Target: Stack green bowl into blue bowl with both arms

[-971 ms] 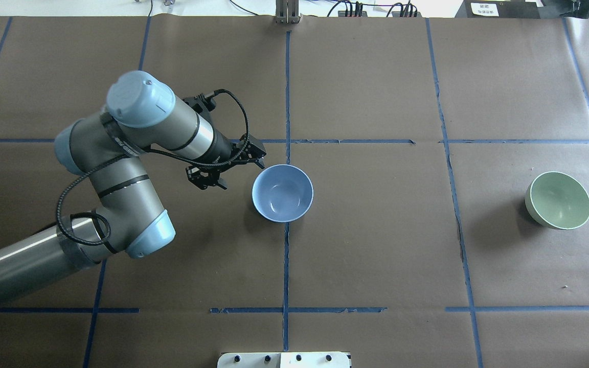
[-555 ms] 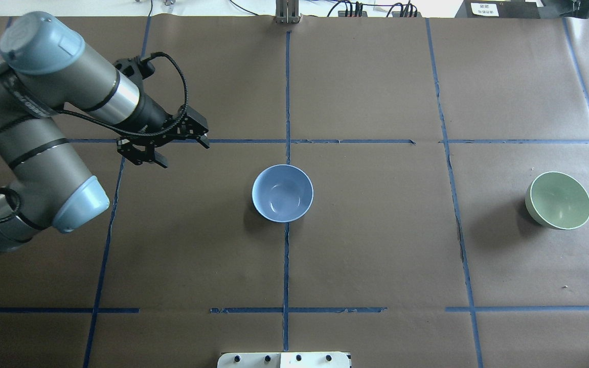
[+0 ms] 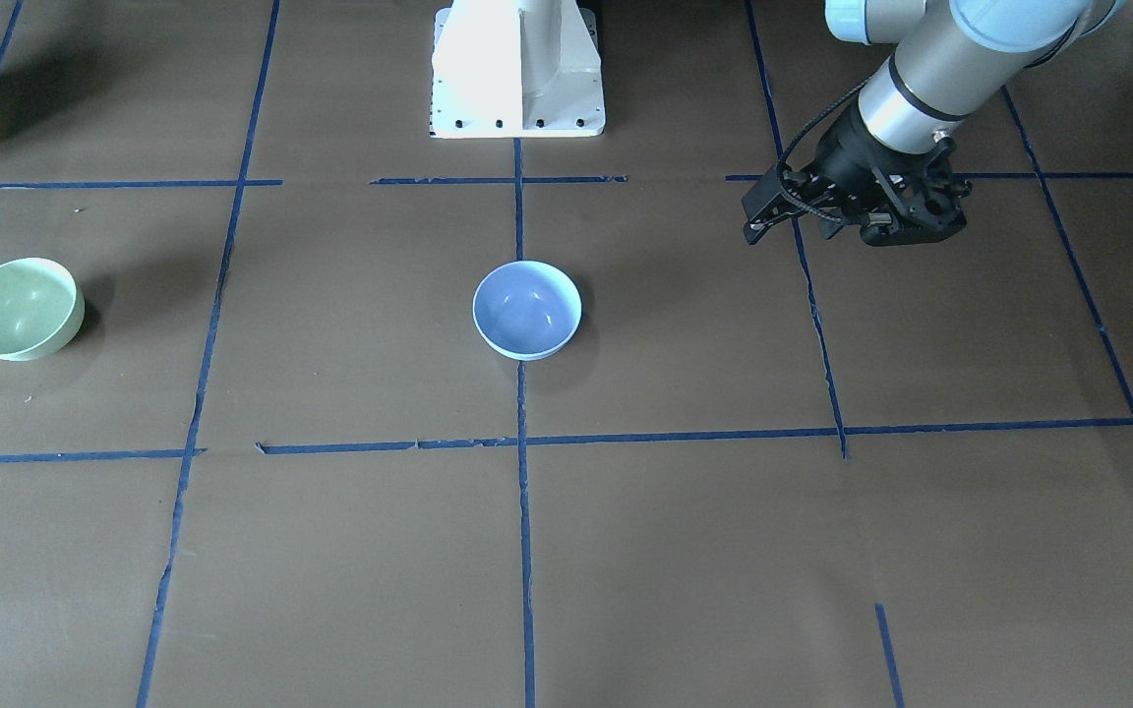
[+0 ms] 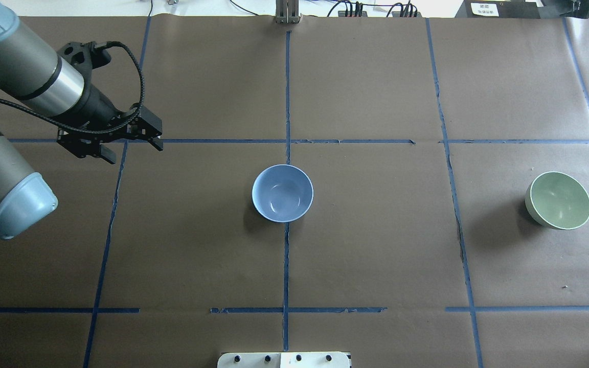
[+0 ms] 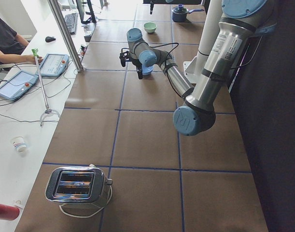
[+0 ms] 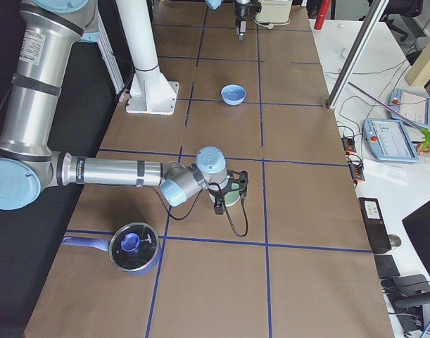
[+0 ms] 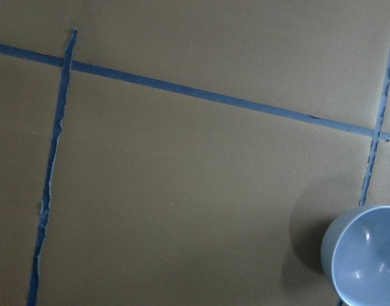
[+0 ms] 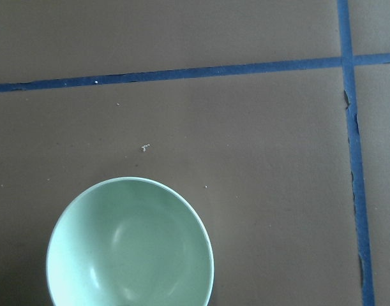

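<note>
- Pale green bowl (image 4: 558, 200) sits upright on the paper surface (image 4: 376, 245) at the robot's far right, well apart from the central blue bowl (image 4: 282, 192)
- left gripper (image 4: 136, 153) hangs open and empty, apart from both
- right gripper (image 6: 229, 193) near the green bowl; open

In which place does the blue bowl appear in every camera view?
Overhead: blue bowl, centre.
Front-facing: bowl, centre.
Left exterior: bowl, top, partly behind the left arm.
Right exterior: bowl, top centre.
Left wrist: bowl, lower right corner.
Right wrist: absent.
Landmark: the tape line under it.
</note>
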Controlling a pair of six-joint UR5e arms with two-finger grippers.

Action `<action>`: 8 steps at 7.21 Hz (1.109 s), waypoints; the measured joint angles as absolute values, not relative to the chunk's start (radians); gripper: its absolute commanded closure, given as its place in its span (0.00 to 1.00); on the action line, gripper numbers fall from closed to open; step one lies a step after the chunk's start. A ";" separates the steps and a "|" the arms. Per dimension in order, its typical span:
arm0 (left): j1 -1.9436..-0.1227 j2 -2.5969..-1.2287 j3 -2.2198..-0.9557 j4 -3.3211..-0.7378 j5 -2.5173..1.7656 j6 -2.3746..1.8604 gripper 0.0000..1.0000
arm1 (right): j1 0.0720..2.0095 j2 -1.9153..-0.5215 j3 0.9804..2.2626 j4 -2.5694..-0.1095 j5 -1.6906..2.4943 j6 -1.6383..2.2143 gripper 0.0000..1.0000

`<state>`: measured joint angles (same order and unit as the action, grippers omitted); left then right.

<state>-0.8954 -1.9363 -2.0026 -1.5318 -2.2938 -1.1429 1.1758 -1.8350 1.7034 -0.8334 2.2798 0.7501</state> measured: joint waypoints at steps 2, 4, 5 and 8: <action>-0.900 -1.921 -2.011 -1.526 -2.293 -1.132 0.00 | 1.115 -1.794 1.611 -0.762 2.245 0.828 0.00; -0.900 -1.915 -2.011 -1.527 -2.290 -1.125 0.00 | 1.090 -1.773 1.563 -0.753 2.239 0.839 0.37; -0.900 -1.912 -2.011 -1.527 -2.288 -1.114 0.00 | 1.086 -1.770 1.556 -0.752 2.239 0.841 0.84; -0.900 -1.900 -2.011 -1.534 -2.284 -1.098 0.00 | 1.084 -1.770 1.555 -0.749 2.244 0.835 1.00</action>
<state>-0.9004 -1.9000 -2.0107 -1.5340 -2.2840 -1.0977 1.0845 -1.7701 1.5553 -0.7488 2.2435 0.8353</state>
